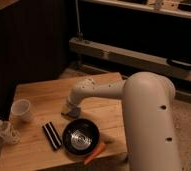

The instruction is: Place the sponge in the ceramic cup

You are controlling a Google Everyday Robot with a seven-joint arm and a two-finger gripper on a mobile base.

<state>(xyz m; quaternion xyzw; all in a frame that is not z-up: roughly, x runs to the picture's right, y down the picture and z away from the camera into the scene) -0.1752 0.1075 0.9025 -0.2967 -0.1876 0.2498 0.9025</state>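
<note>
The gripper (pixel 73 104) is down at the sponge (pixel 68 112), apparently to take it; its grip cannot be told. The cup (pixel 21 110) stands apart.

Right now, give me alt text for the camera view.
The white robot's gripper reaches down at a small blue-grey sponge on a wooden table; the plain white ceramic cup stands apart, picture left, and a black metal-lined bowl sits nearer the camera.

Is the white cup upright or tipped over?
Upright: the ceramic cup stands rim up. The gripper is low over the table, beside the black bowl.
</note>
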